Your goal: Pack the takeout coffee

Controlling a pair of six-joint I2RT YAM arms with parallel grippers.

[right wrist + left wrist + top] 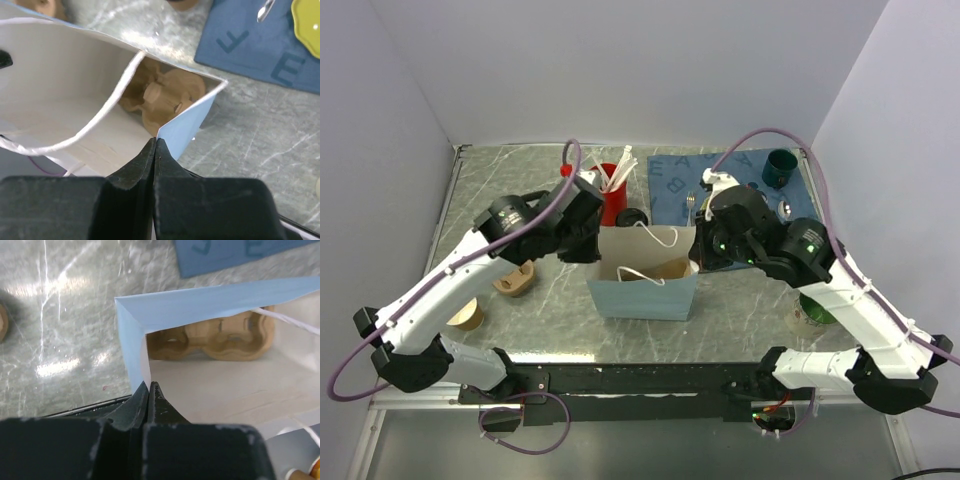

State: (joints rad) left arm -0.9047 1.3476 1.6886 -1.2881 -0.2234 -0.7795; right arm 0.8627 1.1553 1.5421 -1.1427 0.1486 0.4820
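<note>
The takeout coffee (633,217), of which I mainly see the black lid, stands just behind the bag beside a red cup. An open light-blue paper bag (642,296) stands mid-table with a brown cardboard cup carrier (667,268) inside. My left gripper (588,246) is shut on the bag's left rim. In the left wrist view that gripper (149,385) pinches the bag (131,340) wall, with the carrier (220,340) on the floor beyond. My right gripper (704,256) is shut on the bag's right rim; the right wrist view shows the gripper (156,141) pinching the bag (187,125) edge above the carrier (160,100).
A red cup of white utensils (612,203) stands behind the bag. The blue placemat (672,186) carries a fork (689,205), spoon (785,208) and dark green cup (779,168). A lidless brown cup (467,315) and a brown piece (513,282) lie left. A yellow plate (307,25) shows at right.
</note>
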